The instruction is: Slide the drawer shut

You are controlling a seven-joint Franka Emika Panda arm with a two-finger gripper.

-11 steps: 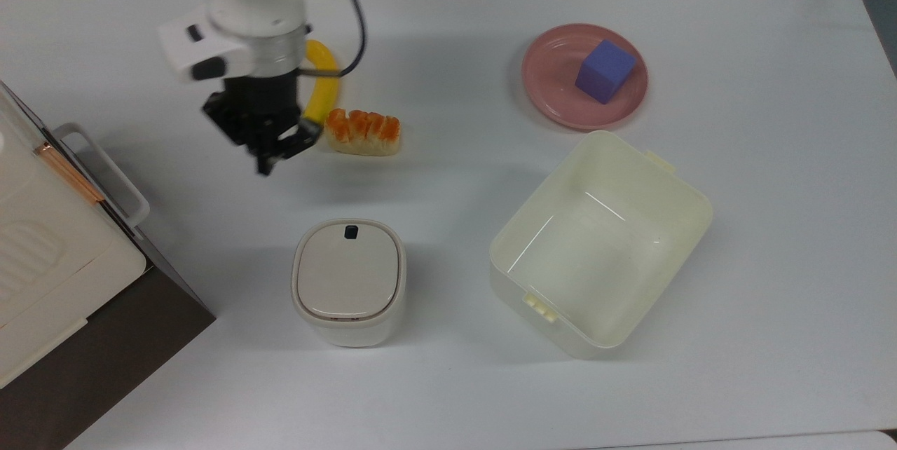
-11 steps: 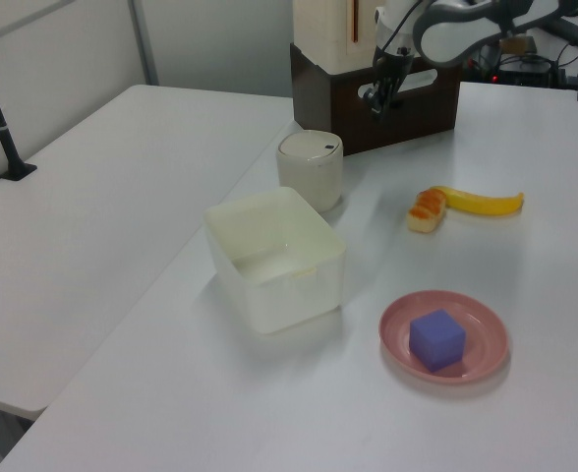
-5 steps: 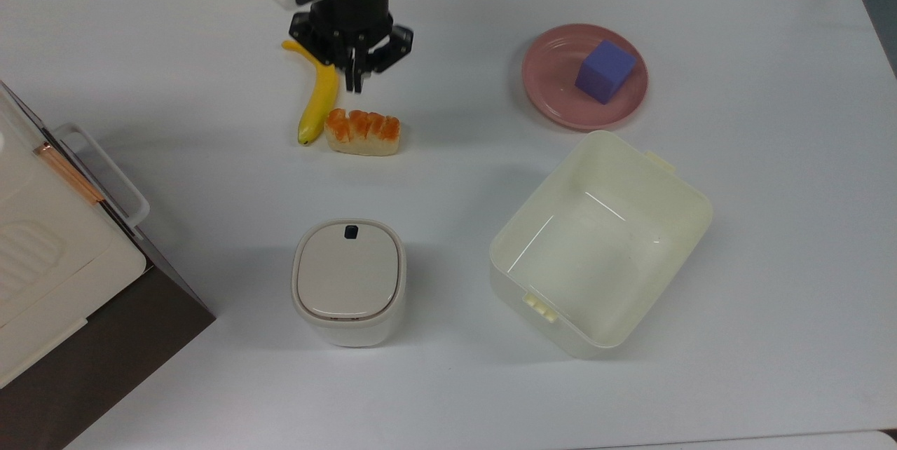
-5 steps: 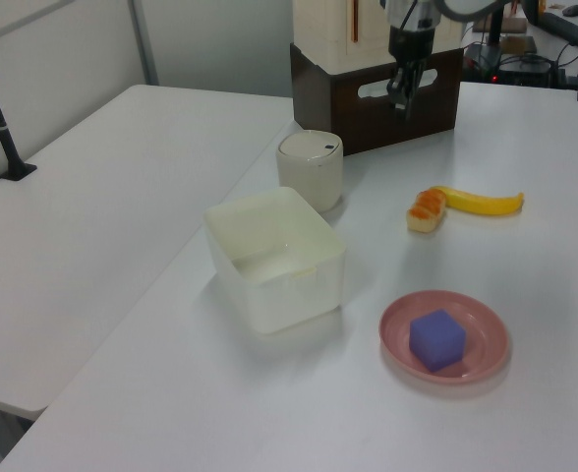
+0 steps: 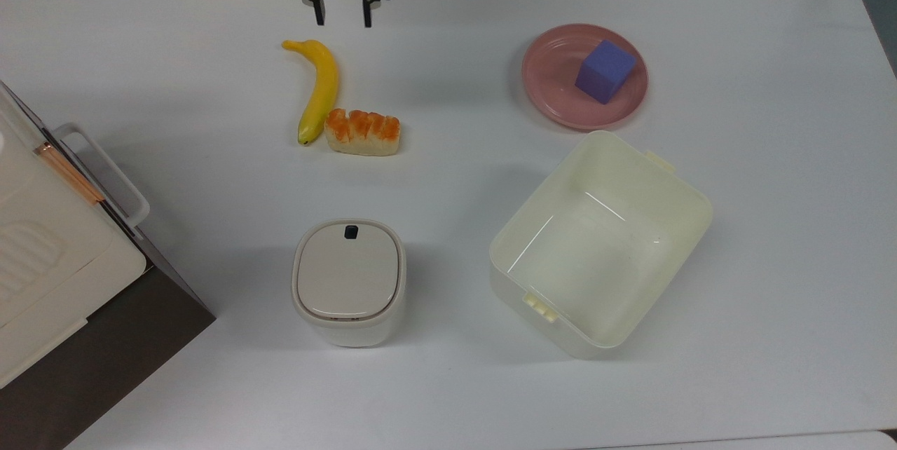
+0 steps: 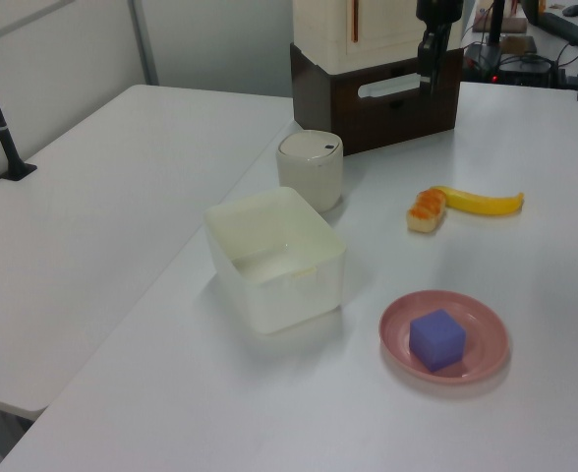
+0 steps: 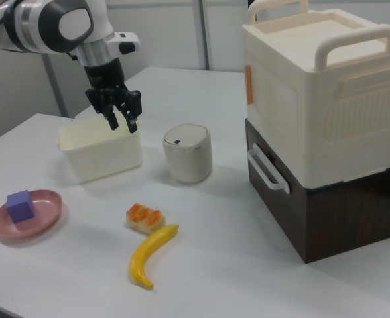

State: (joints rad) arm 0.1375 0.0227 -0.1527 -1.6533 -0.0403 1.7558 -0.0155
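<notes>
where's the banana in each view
Top view: banana, upper left of centre, its tip beside the bread piece.
Left view: banana, right of centre, just right of the bread piece.
Right view: banana, lower middle, just below the bread piece.
Shared landmark: the bread piece.

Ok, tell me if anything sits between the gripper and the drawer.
Nothing visible does. In the top view, the gripper hangs open above bare table, and the drawer lies toward the top view's lower left. The banana lies under that line, down on the table.

Overhead top view; side views roughly at right angles, table (image 5: 448, 380) shared.
</notes>
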